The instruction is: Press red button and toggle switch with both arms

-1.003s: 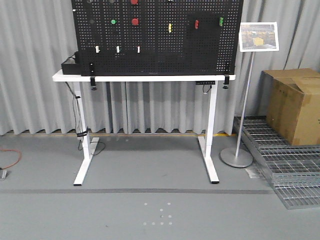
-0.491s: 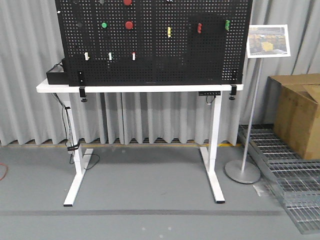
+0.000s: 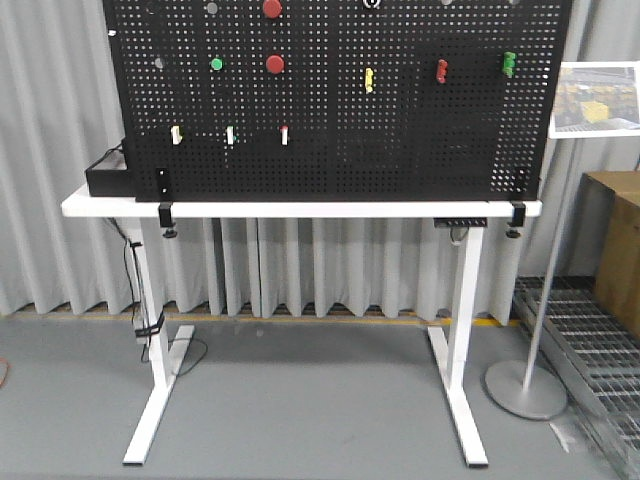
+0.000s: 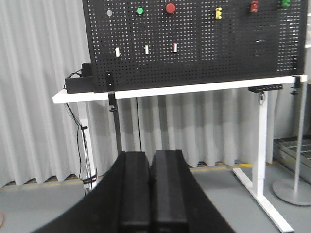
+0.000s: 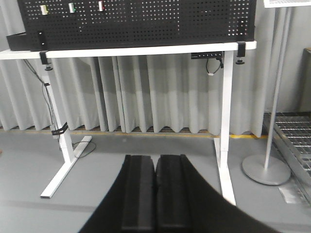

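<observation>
A black pegboard (image 3: 330,150) stands on a white table (image 3: 300,209). Two round red buttons sit on it, one above the other. The upper one, the red button (image 3: 272,8), looks slightly larger than the lower one (image 3: 275,64), which has a green button (image 3: 216,64) to its left. A white ring with a dark centre at the board's top edge looks like the toggle switch (image 3: 371,3). My left gripper (image 4: 149,153) is shut and empty, pointing at the table from well back. My right gripper (image 5: 155,156) is also shut and empty, low before the table legs.
Three white stick switches (image 3: 230,135), a yellow lever (image 3: 369,79) and red and green handles (image 3: 441,71) are on the board. A black box (image 3: 105,175) sits on the table's left end. A sign stand (image 3: 527,388), a metal grate (image 3: 585,315) and a cardboard box (image 3: 620,240) are at the right.
The front view has come closer to the table. The pegboard looks larger and fills more of the frame, and the sign and box have slid toward the right edge.
</observation>
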Controlling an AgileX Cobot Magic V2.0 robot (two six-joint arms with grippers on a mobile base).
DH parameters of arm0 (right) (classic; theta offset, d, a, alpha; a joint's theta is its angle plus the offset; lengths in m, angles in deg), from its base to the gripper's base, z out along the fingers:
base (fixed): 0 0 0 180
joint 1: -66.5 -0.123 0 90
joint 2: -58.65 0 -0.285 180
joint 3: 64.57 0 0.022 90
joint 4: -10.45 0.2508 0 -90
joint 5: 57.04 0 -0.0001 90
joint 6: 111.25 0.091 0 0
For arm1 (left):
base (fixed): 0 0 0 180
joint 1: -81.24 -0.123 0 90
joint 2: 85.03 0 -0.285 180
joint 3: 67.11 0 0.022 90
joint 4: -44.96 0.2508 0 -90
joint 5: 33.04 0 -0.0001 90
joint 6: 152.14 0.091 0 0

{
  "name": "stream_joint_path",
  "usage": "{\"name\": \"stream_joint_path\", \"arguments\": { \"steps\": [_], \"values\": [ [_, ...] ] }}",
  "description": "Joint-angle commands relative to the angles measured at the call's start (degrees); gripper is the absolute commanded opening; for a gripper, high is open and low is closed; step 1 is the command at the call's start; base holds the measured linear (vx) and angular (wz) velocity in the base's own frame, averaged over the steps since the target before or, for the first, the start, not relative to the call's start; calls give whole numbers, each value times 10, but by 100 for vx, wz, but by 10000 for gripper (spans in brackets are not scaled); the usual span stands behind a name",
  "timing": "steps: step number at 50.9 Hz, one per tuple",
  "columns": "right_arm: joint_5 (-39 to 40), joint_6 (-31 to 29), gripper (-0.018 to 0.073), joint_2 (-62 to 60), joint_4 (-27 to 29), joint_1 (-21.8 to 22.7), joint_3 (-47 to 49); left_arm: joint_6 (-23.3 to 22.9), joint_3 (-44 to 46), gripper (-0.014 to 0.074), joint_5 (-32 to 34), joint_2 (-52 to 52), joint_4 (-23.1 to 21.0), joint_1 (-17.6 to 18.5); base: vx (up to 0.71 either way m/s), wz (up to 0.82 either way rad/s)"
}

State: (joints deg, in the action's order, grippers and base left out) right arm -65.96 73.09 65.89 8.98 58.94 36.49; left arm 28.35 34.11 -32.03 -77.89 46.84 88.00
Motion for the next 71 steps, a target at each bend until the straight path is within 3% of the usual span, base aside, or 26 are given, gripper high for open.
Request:
{"name": "stream_joint_path", "arguments": {
  "steps": [1, 71],
  "values": [
    [49, -1, -3, -10, -7, 4, -7, -5, -20, 1, 46, -8, -1, -1, 45, 3],
    [50, -1, -3, -10, -7, 4, -7, -5, -20, 1, 46, -8, -1, -1, 43, 0]
  ]
}}
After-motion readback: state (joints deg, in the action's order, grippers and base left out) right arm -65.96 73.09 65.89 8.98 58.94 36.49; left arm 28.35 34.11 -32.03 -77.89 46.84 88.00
